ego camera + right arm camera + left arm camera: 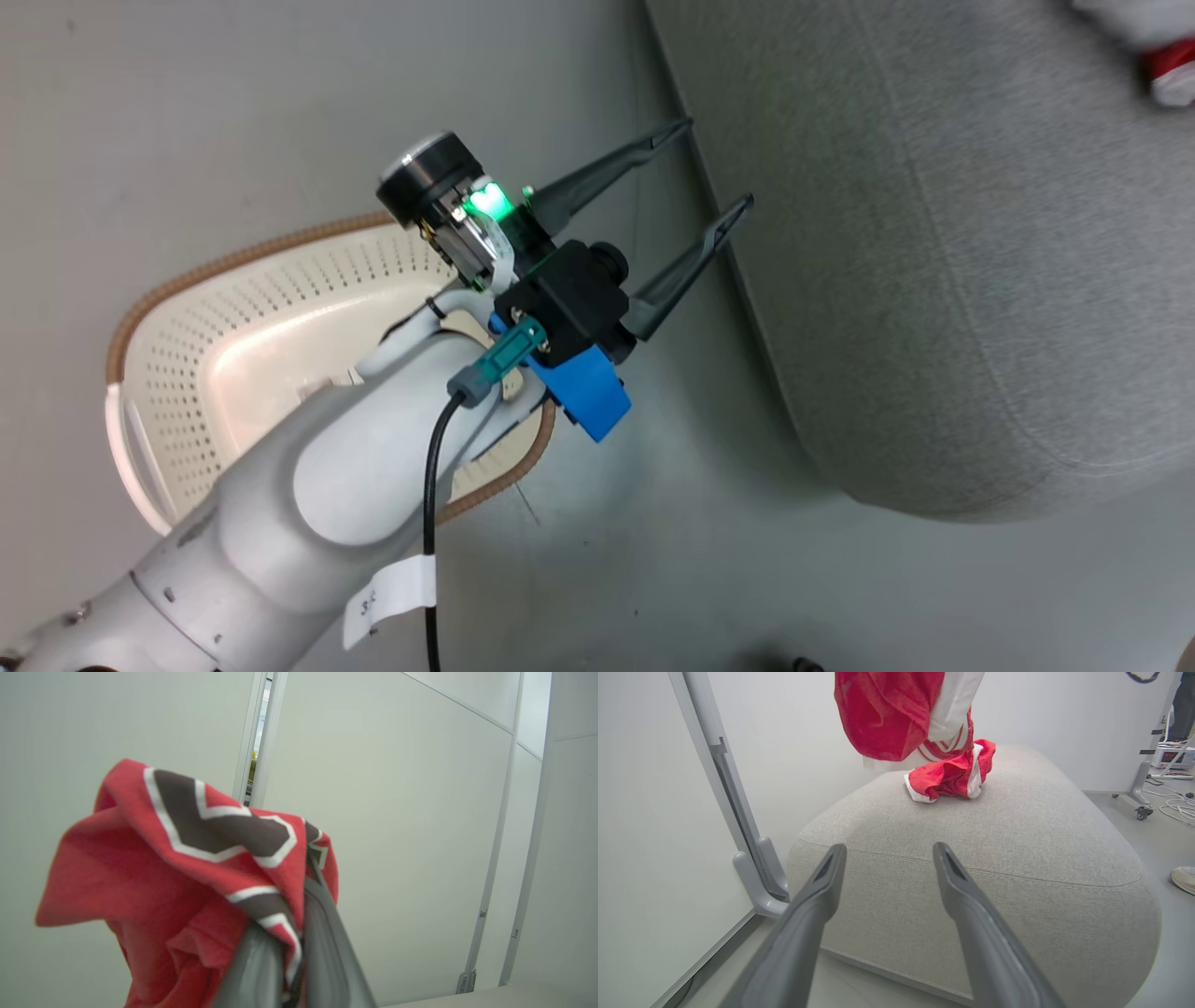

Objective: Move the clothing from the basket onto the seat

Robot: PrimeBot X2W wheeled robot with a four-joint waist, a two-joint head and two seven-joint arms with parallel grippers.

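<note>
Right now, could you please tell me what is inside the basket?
The exposed inside of the basket is perforated plastic, bare of garments. The left forearm covers its right part, so anything lying there is hidden.

Jersey (187, 868), pinched between the dark grey fingers of the right gripper (292, 924): recorded as red, with black figures edged in white. Shorts (952, 777), seen well ahead of the left gripper (889, 847): red, white side stripes. Seat (994, 868) under them: light grey, finely flecked weave. Basket (233, 345), behind the left gripper's wrist: cream, dotted with rows of holes; rim brown, woven-look; handle white. Wrist bracket (583, 397): blue.
</note>
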